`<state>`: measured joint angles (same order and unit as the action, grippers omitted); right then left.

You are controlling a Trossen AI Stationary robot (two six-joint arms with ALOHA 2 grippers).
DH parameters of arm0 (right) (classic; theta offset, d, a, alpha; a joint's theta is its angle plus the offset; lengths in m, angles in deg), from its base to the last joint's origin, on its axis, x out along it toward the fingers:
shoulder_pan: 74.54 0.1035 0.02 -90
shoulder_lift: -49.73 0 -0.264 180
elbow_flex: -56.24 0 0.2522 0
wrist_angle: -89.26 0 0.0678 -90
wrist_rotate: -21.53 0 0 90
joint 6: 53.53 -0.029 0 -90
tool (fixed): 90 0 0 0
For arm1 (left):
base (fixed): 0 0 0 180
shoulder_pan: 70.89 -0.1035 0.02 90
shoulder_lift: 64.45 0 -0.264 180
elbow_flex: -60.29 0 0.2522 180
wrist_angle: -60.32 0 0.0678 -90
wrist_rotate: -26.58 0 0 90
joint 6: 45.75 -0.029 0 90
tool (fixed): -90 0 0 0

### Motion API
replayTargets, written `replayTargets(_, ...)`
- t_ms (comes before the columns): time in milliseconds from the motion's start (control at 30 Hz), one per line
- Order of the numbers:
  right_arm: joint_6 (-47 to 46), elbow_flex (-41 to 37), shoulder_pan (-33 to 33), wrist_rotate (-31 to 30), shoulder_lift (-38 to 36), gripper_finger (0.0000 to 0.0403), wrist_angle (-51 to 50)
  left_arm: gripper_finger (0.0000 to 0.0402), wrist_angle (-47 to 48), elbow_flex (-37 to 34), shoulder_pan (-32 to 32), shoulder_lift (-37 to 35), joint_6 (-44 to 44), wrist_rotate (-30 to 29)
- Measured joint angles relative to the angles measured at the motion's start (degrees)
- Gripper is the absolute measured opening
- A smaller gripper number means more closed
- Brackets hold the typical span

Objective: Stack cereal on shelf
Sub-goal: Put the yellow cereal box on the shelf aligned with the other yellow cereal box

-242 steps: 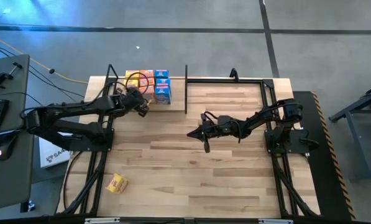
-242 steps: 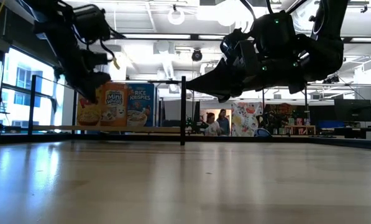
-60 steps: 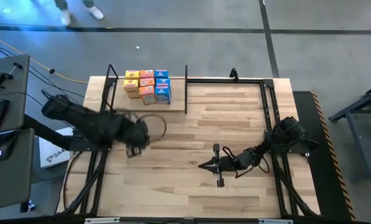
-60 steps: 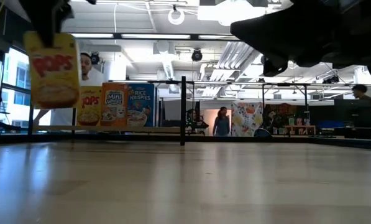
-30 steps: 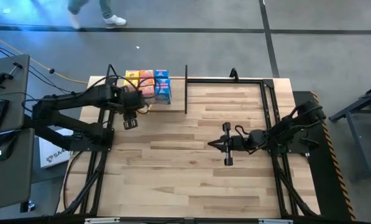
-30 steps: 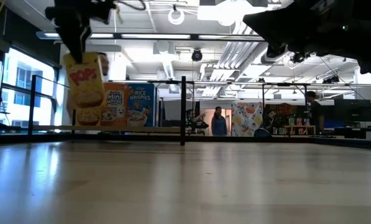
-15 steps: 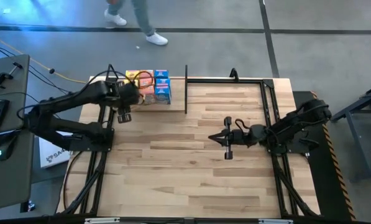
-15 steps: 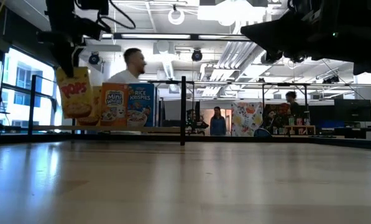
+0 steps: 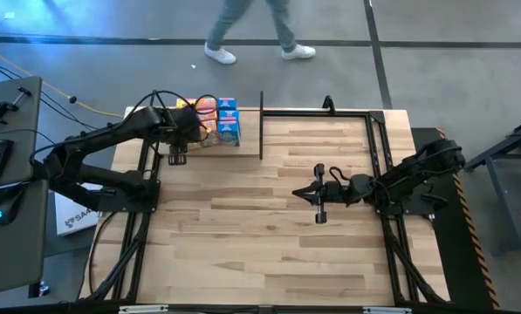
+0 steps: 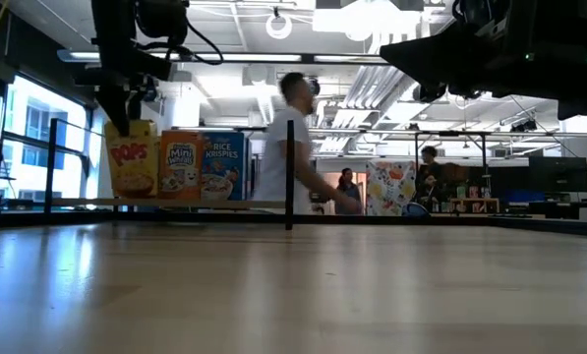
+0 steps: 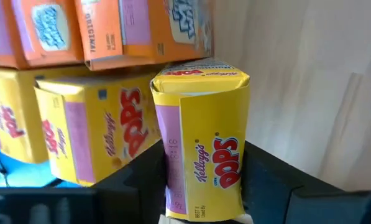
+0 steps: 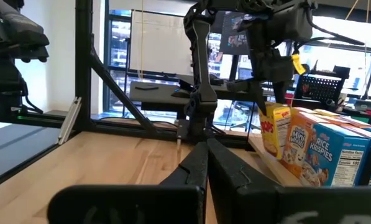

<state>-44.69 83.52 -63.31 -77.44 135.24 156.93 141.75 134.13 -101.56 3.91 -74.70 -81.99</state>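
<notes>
left gripper [image 11: 204,186] jaws hold a yellow pops box [image 11: 204,143] at the shelf [image 10: 205,205] (right jaws closed).

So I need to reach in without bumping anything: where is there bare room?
Bare wood lies between the left gripper and right gripper, and along the table edge nearest the arm bases. It is crowded at the shelf corner, where the left gripper holds a yellow box against the stacked cereal boxes.

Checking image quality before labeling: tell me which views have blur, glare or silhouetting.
Low view: both arms are dark silhouettes against bright ceiling lights, the walking person is motion-blurred, and the near table is soft. High view: glare streaks cross the floor. Left wrist view: the held Pops box is sharp.
</notes>
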Motion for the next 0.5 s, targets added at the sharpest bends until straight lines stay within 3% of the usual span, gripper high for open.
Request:
replayTargets(300,-0.02,0.0,0.0,0.44,0.02,0.0,-0.17,0.0211,-1.15,0.0,-2.61,0.0,-1.36,-1.5)
replayTargets(500,-0.02,0.0,0.0,0.44,0.04,0.0,-0.17,0.0218,-1.15,0.0,-2.8,0.0,-3.22,-3.73)
